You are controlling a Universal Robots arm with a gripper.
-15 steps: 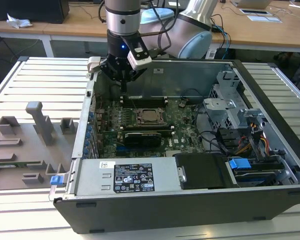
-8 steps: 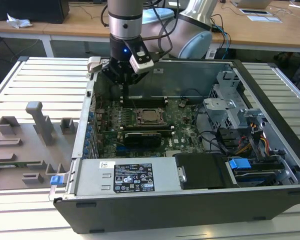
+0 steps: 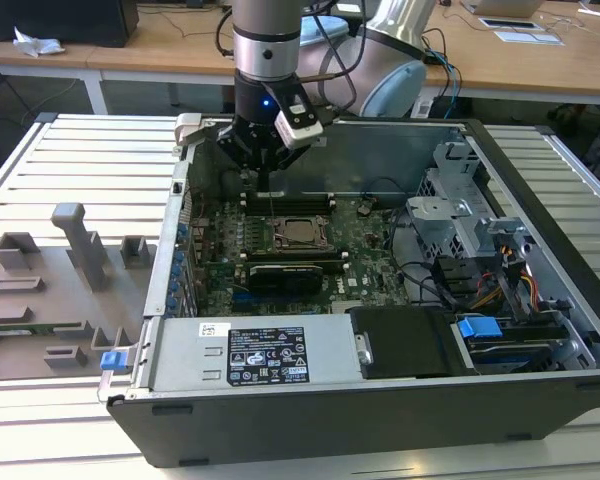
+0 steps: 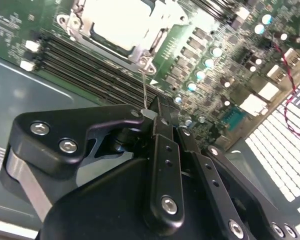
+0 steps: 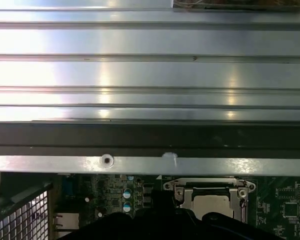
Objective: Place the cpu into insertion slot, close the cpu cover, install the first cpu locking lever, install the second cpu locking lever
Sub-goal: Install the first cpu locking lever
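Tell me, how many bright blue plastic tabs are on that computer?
2. One tab sticks out at the case corner on the exterior view's left; the other sits by the drives on its right. More may be hidden.

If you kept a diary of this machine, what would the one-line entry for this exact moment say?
cpu: seated in insertion slot | cpu cover: closed over it | gripper: above socket, at thin lever wire | grip: cannot tell

cpu (image 5: pixel 216 204) partly behind the gripper (image 5: pixel 160 220)
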